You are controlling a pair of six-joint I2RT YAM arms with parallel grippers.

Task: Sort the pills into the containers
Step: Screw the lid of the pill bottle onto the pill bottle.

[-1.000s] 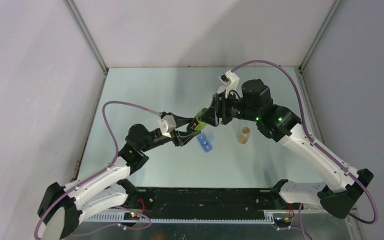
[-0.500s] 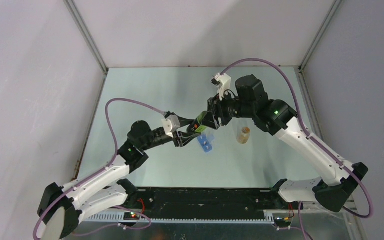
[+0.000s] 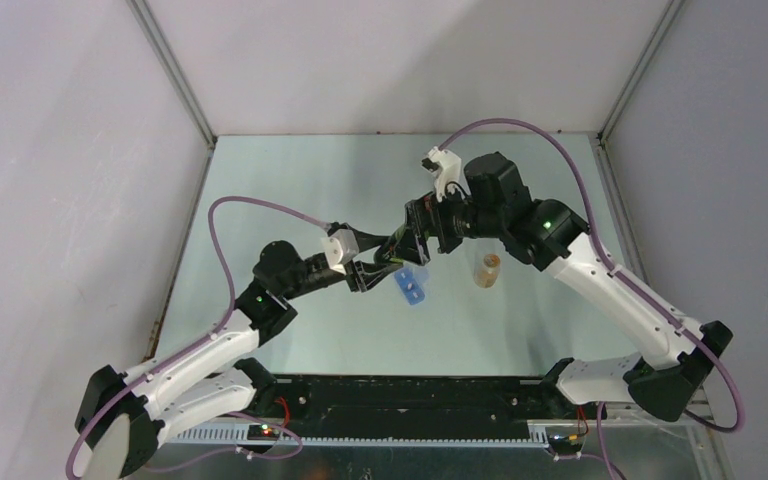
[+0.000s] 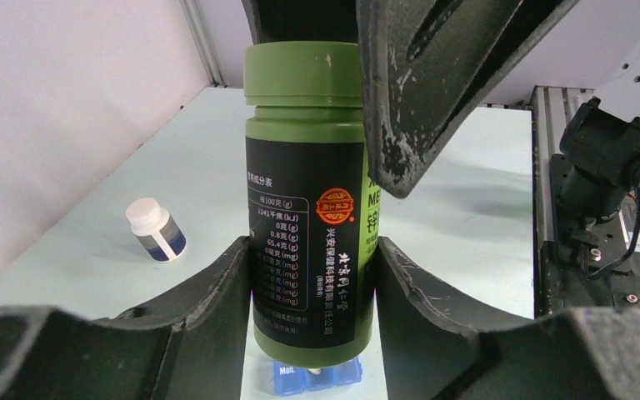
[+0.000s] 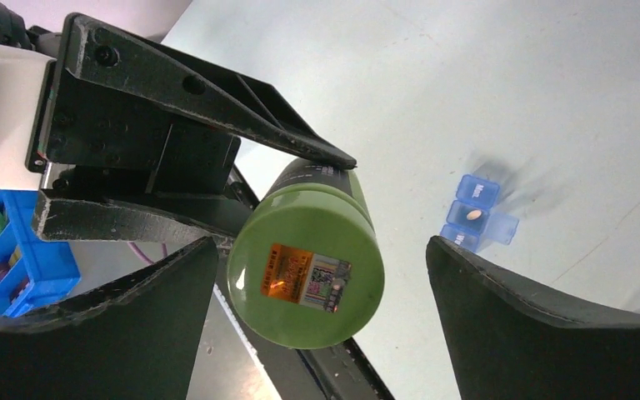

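Note:
My left gripper [image 4: 312,250] is shut on a green pill bottle [image 4: 308,167] with a black label, held in the air by its lower body. In the top view the bottle [image 3: 396,250] lies tilted between both grippers. My right gripper [image 5: 322,250] stands open, its fingers wide on either side of the bottle's green cap [image 5: 304,275] and clear of it. Below them on the table lies a blue pill organizer [image 5: 477,192] with one open lid, a pale pill [image 5: 472,214] in its middle cell. The top view shows the organizer [image 3: 412,285] just right of my left gripper [image 3: 373,264].
An amber bottle [image 3: 487,270] stands on the table right of the organizer. A small white bottle with a blue label [image 4: 157,232] stands farther off in the left wrist view. Grey walls close in the table on three sides.
My right gripper has opened wide and let go of the bottle's cap after holding it. The right arm shifted slightly left. The left gripper keeps its hold on the bottle.

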